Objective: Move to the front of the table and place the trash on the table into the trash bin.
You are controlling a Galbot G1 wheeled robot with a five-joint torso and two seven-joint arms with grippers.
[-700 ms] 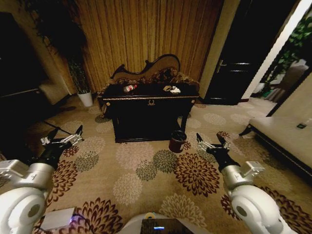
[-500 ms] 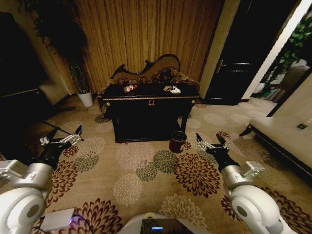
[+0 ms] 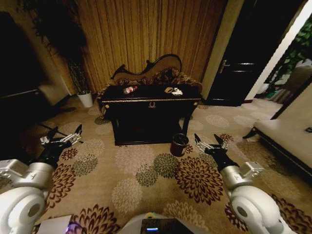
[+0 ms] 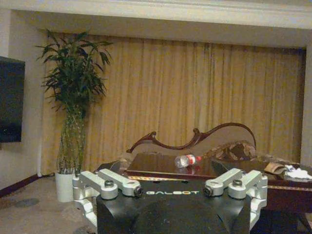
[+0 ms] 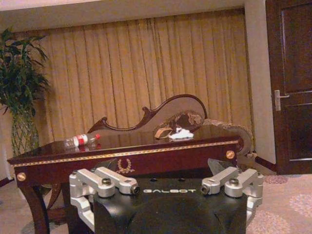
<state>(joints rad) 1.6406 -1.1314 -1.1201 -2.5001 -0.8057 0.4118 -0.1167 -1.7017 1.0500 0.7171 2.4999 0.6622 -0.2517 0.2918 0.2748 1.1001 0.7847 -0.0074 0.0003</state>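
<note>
The black table point(image 3: 151, 105) with gold trim stands ahead across the patterned carpet. On its top lie the trash: a clear bottle point(image 3: 129, 89) with a red cap at the left, and a tan paper piece point(image 3: 168, 89) beside a white wad point(image 3: 176, 91) at the right. The dark trash bin point(image 3: 179, 145) stands on the floor by the table's front right leg. My left gripper point(image 3: 62, 136) and right gripper point(image 3: 208, 142) hang open and empty, higher than the table top, well short of the table. Both wrist views face the table point(image 4: 161, 168) point(image 5: 126, 156) and the bottle point(image 4: 185, 160) point(image 5: 80, 140).
A carved-back sofa point(image 3: 146, 70) sits behind the table against the curtain. A white plant pot point(image 3: 86, 99) stands at the left and a dark door point(image 3: 241, 63) at the right. A pale bench point(image 3: 287, 139) lines the right side. Open carpet lies between me and the table.
The whole head view has shifted a little: the table and bin sit slightly lower and larger, so the camera has moved. Both arms keep the same pose.
</note>
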